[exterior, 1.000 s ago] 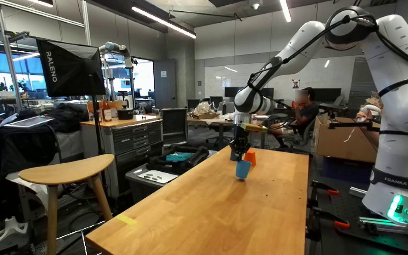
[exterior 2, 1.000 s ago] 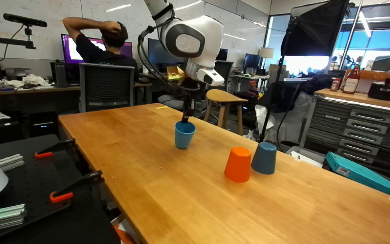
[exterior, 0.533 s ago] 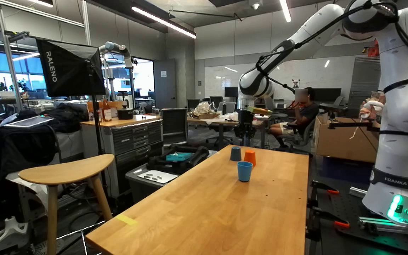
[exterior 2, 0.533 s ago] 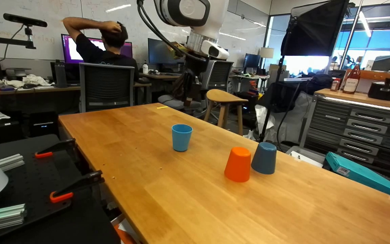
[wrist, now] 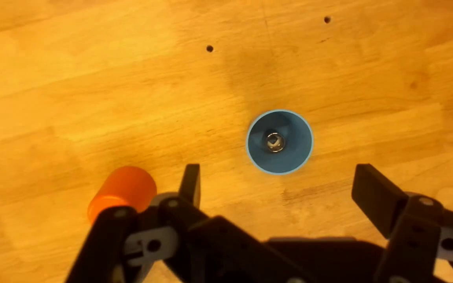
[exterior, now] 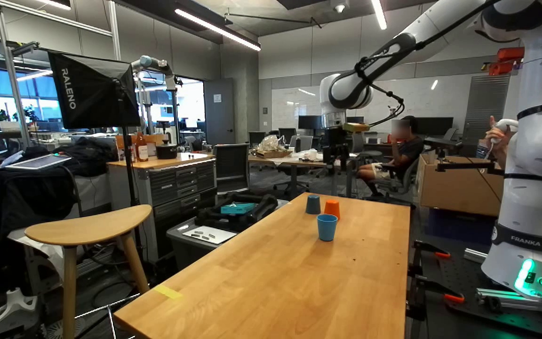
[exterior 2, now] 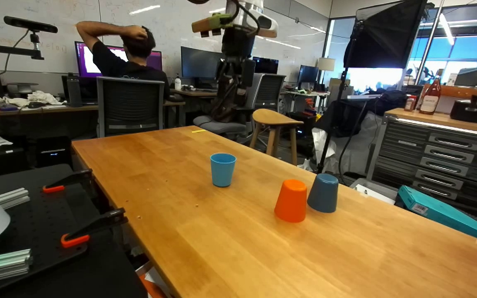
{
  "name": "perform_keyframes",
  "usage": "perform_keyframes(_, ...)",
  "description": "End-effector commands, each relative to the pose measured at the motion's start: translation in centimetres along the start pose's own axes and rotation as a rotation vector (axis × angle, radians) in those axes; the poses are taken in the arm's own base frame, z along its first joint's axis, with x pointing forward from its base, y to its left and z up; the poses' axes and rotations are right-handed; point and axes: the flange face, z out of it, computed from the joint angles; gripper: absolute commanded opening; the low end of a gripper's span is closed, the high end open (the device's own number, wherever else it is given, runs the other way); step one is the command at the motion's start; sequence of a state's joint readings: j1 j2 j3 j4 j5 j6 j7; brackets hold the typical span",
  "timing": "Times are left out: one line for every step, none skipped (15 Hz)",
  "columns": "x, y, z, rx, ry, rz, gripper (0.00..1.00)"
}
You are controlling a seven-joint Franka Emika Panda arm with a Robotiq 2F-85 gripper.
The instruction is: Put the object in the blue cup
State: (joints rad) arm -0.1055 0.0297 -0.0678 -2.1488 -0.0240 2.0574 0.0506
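One gripper [wrist: 279, 177], spread wide, pinching nothing, low in the wrist frame, as a release would call for. Right of centre, blue cup [wrist: 299, 147], upright for receiving; inside, shiny object [wrist: 275, 142], too shadowed to name. Lower left, overturned orange cup [wrist: 134, 184], seemingly spare.

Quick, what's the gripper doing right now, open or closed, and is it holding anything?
Gripper: wide open, holding nothing; the blue cup stands upright on its own, apart from it.

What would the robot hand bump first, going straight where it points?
Probably the blue cup, ahead of the open hand in the wrist view; depth is unclear, so it might miss.
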Motion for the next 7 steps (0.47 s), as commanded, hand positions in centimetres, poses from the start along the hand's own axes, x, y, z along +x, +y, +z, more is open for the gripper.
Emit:
perform_keyframes(-2.6, 0.4, -3.1, -0.064, 0.032, -0.11, 1.0)
perform_keyframes(-2.8, 0.4, -3.7, -0.072, 0.044, -0.127, 1.0)
perform_keyframes(-3.0, 0.6, -4.2, -0.072, 0.049, -0.136, 1.0)
perform_keyframes(-1.6, 0.5, -2.9, -0.055, 0.038, -0.091, 1.0)
perform_keyframes(-1.8, 0.5, -3.3, -0.056, 0.044, -0.094, 1.0)
perform_keyframes(-1.8, 0.5, -3.2, -0.056, 0.042, -0.094, 1.0)
perform_keyframes(-1.8, 0.5, -2.9, -0.056, 0.037, -0.095, 1.0)
